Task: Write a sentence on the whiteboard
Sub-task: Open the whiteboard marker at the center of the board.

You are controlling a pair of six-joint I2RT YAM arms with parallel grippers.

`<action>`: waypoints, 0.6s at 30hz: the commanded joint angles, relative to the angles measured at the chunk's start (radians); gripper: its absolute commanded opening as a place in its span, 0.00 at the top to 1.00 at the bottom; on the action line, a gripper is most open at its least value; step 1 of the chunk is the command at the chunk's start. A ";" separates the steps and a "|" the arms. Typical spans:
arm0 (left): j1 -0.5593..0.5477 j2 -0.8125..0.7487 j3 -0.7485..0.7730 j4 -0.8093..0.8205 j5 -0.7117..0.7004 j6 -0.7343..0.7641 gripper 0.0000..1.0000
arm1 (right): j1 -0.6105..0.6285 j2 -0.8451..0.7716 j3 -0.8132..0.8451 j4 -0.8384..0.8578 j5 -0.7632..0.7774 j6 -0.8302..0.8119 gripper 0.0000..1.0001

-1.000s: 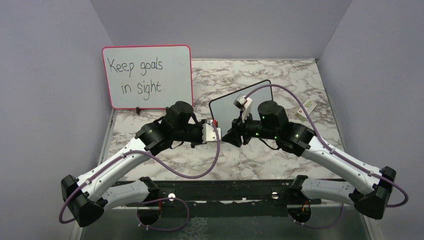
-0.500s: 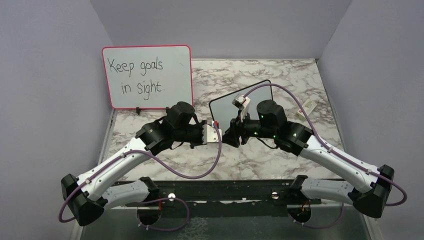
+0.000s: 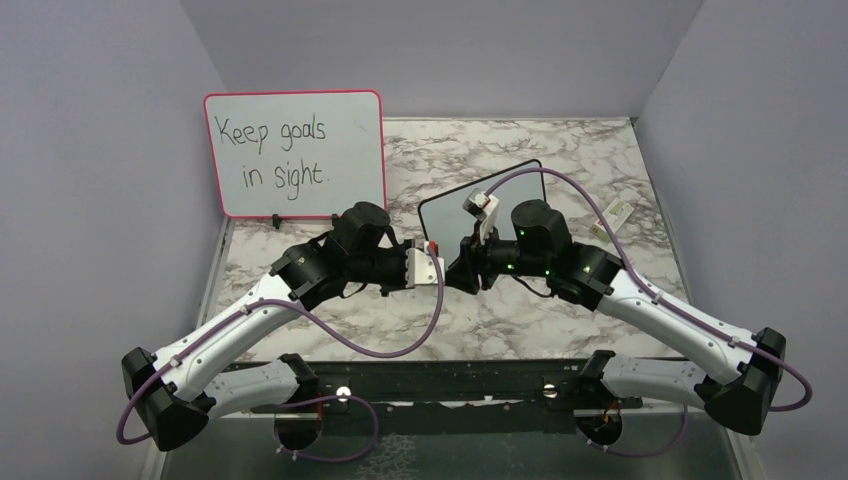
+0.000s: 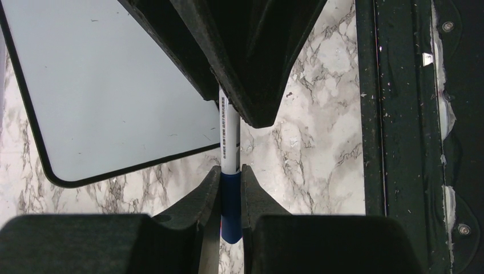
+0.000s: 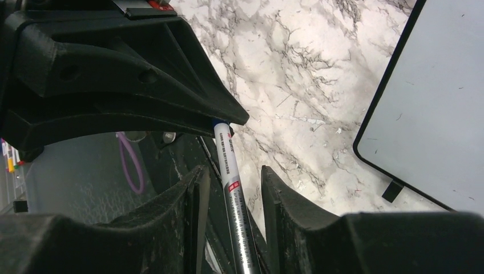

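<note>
The whiteboard (image 3: 500, 190), black-framed, lies on the marble table behind both grippers; it also shows in the left wrist view (image 4: 114, 85) and the right wrist view (image 5: 439, 108). Its surface is blank; no sentence is on it. A white marker (image 4: 229, 134) with a blue cap (image 4: 230, 200) spans between the grippers at mid-table. My left gripper (image 4: 230, 169) (image 3: 438, 262) is shut on the blue cap. My right gripper (image 5: 234, 169) (image 3: 463, 265) faces it, straddling the marker barrel (image 5: 231, 177), jaws open with a gap on each side.
A pink-framed board (image 3: 295, 150) with black handwriting stands upright at the back left. A small white item (image 3: 612, 215) lies near the right wall. A black rail (image 3: 430, 375) runs along the table's near edge. Purple walls close in the sides and back.
My right arm has edged a little left, toward the left gripper. The left arm and the marker's cap end have stayed put.
</note>
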 commanded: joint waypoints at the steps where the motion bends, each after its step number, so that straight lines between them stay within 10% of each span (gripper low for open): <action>1: -0.003 -0.004 0.029 0.006 -0.003 0.010 1.00 | -0.007 0.002 -0.017 0.038 -0.029 0.006 0.58; 18: -0.003 -0.005 0.012 0.011 0.003 0.004 1.00 | -0.016 -0.031 -0.029 0.071 -0.032 0.027 0.61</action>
